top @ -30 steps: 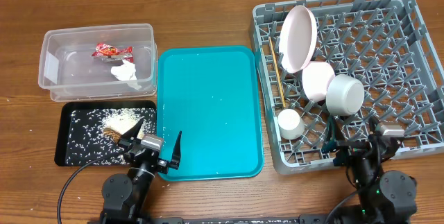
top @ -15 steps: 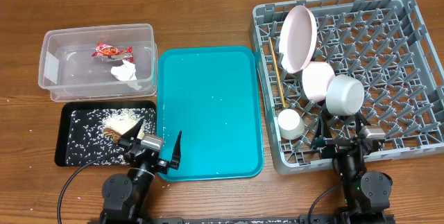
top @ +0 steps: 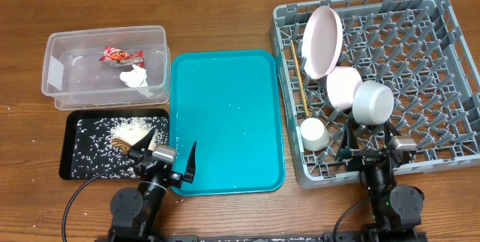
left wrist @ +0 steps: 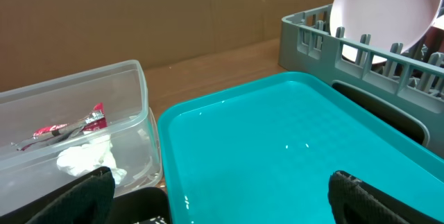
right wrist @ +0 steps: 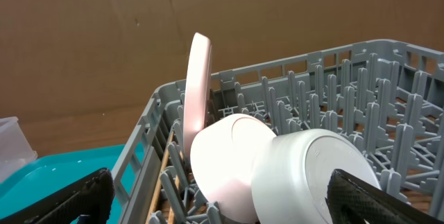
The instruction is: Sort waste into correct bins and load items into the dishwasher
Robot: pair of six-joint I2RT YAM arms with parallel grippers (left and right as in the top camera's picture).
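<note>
My left tool [top: 168, 154] sits with jaws spread wide, holding nothing, over the teal tray's [top: 225, 107] near edge. Ahead to its left, the clear tub [top: 75, 79] holds the wrapper [top: 118, 55] and tissue [top: 136, 77]. My right tool [top: 367, 152], likewise spread and empty, faces the rack [top: 450, 70], with the plate [top: 322, 40], pink bowl [top: 345, 87], white bowl [top: 373, 102] and cup [top: 313, 132] just ahead.

The teal tray [top: 225, 122] lies open; plate [top: 322, 40], bowls [top: 343, 86] crowd the dish rack [top: 427, 62].
</note>
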